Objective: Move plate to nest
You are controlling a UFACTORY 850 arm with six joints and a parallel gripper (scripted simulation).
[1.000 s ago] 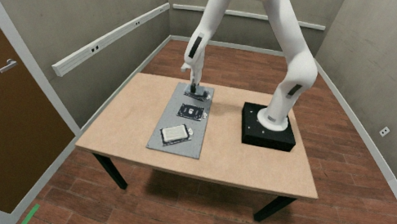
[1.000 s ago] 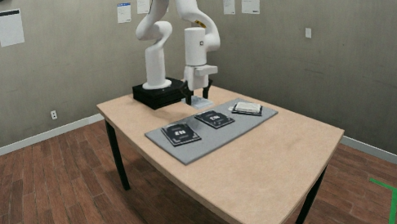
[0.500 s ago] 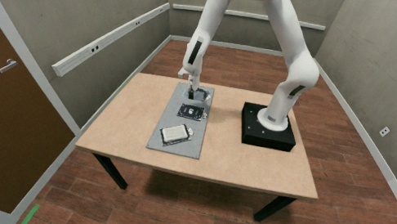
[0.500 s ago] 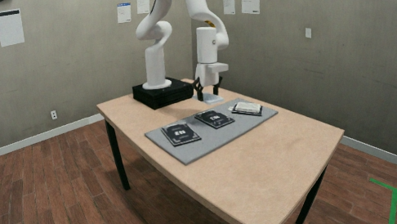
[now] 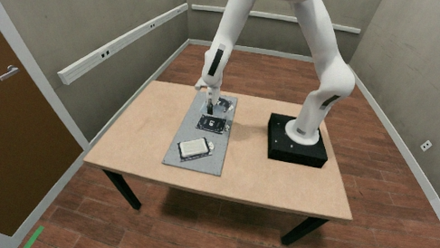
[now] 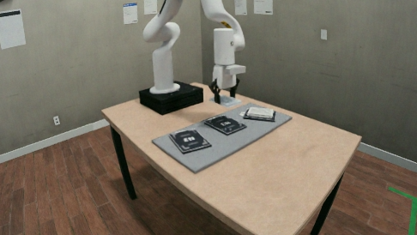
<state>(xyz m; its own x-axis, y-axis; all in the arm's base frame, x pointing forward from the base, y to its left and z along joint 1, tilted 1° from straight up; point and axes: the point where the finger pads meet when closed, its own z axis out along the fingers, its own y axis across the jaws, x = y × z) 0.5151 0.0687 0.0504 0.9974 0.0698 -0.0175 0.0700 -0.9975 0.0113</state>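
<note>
- Basically, light wooden table (image 6: pixel 279 171) carries flat grey deck plate (image 6: pixel 223 147)
- two empty black nests (image 6: pixel 225 124); signs unreadable, so verify N3 and A1 corner, lower level
- white well plate (image 6: pixel 259 112) on end nest: keep off
- pale translucent plate (image 6: pixel 229 102) held aloft, seemingly over middle nest
- black two-finger gripper (image 6: pixel 225 99), jaws pinching it
</note>
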